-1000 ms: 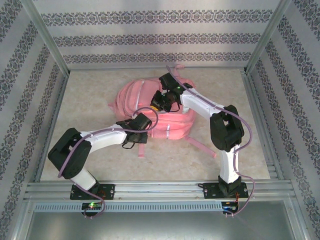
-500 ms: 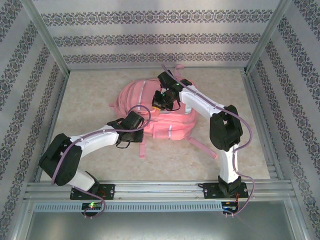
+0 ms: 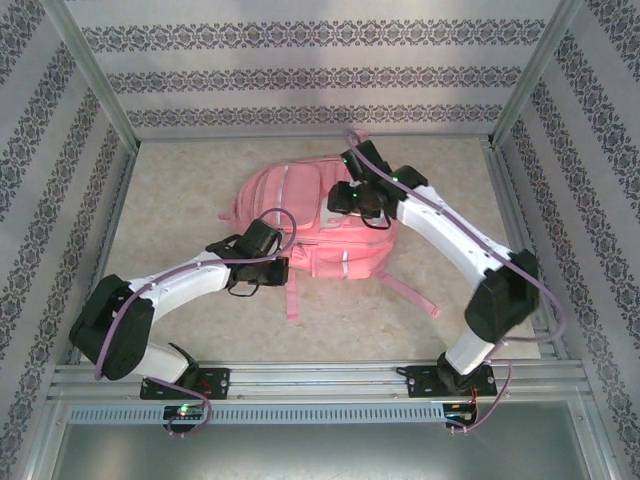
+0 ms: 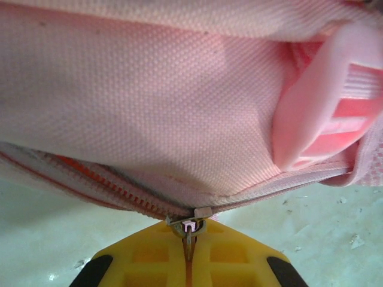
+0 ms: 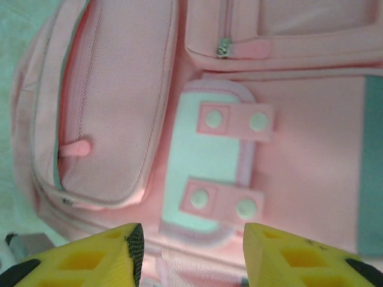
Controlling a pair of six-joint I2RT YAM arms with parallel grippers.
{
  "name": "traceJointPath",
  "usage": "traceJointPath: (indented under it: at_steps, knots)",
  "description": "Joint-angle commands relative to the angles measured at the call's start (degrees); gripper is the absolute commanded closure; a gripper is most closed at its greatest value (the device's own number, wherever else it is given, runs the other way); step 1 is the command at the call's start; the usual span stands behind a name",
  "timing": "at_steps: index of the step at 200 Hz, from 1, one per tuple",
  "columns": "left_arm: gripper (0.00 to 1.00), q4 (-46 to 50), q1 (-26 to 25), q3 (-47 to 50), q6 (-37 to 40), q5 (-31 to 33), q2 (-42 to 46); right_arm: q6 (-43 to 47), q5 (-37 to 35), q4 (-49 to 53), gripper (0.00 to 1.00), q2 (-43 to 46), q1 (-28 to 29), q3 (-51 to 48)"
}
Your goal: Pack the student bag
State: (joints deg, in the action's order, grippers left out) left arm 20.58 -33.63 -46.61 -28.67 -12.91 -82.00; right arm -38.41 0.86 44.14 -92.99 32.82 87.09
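Observation:
The student bag, a pink backpack, lies flat in the middle of the table. My left gripper sits at its near left edge. In the left wrist view its yellow fingers are pressed together on the metal zipper pull. Left of the slider the zipper's orange teeth are parted; right of it they are closed. My right gripper hovers open over the bag's front. Between its spread fingers I see a pale patch with pink snap tabs, untouched.
Two pink straps trail from the bag toward the near edge; the second strap lies near the right arm. A mesh side pocket and another zipper pull show in the right wrist view. Metal frame posts and patterned walls enclose the table.
My right gripper has opened and swung right across the bag as its arm stretched out. The left arm has risen a little and drawn back left, its gripper staying shut at the bag's edge.

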Motion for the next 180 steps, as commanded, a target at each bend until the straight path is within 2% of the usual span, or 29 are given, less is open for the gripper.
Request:
traceJointPath:
  at_steps: [1,17,55,96,137,180]
  knots:
    - [1.0,1.15,0.06,-0.49,0.23,-2.63,2.79,-8.33,0.92,0.25,0.53,4.68,-0.52,-8.27]
    - [1.0,0.65,-0.68,-1.3,-0.17,-3.32,2.73,-16.72,5.2,-3.81,0.55,10.28,-1.21,-17.24]
    - [1.0,1.04,-3.87,-5.39,-0.84,-3.35,-0.53,-36.93,10.18,-16.68,0.55,22.22,-1.75,-36.75]
    - [1.0,2.6,-7.57,-11.89,-1.13,-3.93,-5.2,-49.31,9.95,-29.06,0.43,28.46,-2.58,-50.17]
    - [1.0,2.93,-10.0,-14.23,-1.57,-4.69,-6.73,-53.31,8.24,-42.28,0.42,27.28,-2.18,-57.29]
    - [1.0,4.11,-10.76,-13.97,-1.72,-4.82,-6.78,-50.23,7.77,-52.85,0.51,22.58,-4.76,-58.99]
